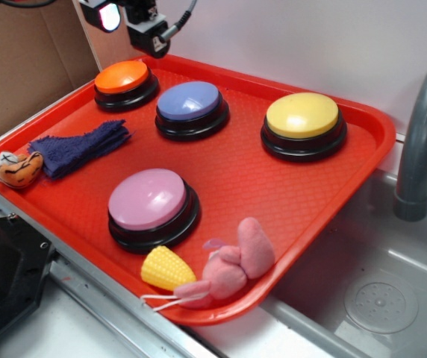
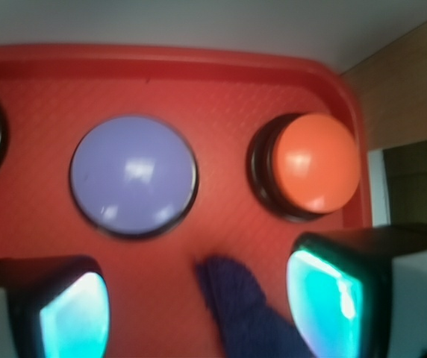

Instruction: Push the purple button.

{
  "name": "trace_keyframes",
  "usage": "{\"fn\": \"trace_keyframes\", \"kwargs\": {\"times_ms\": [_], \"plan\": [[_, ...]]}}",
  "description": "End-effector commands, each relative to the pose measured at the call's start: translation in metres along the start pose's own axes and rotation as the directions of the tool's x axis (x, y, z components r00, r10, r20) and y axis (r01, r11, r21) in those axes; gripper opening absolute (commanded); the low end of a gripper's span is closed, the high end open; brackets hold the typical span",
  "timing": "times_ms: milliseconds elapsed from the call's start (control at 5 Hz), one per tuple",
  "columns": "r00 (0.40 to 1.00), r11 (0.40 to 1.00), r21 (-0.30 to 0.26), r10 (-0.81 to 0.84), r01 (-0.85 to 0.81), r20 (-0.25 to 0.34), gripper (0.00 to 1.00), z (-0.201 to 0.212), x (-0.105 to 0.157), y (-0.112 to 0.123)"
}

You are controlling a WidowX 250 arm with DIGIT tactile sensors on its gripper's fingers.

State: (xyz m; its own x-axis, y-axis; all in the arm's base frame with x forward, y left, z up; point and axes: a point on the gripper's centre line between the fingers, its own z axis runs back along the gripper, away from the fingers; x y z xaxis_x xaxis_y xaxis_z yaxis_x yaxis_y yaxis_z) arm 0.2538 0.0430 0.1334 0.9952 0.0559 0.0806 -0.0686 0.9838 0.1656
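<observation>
My gripper [image 2: 198, 306] hangs empty, fingers apart, above the blue cloth. The purple button [image 1: 189, 101] sits between orange button [image 1: 122, 76] and yellow button [image 1: 302, 115]. Recommend centring over its dome, then descending vertically.

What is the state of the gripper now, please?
Gripper: open, holding nothing; its fingers stand apart above the blue cloth.

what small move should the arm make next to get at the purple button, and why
Probably shift the tool sideways until it is centred over the purple button, then lower. In the exterior view it sits high above the blue cloth, near the orange button. In the wrist view the purple dome lies ahead and left of centre, with the blue cloth between the open fingers.
</observation>
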Motion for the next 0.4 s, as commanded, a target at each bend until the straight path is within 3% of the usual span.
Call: {"fn": "trace_keyframes", "kwargs": {"times_ms": [0, 200], "plan": [[0.999, 1.0, 0.018, 0.016, -0.017, 0.04, 1.0, 0.0266, -0.0057, 0.0035], [0.998, 1.0, 0.023, 0.019, -0.021, 0.063, 1.0, 0.0294, -0.0132, 0.0008]]}}
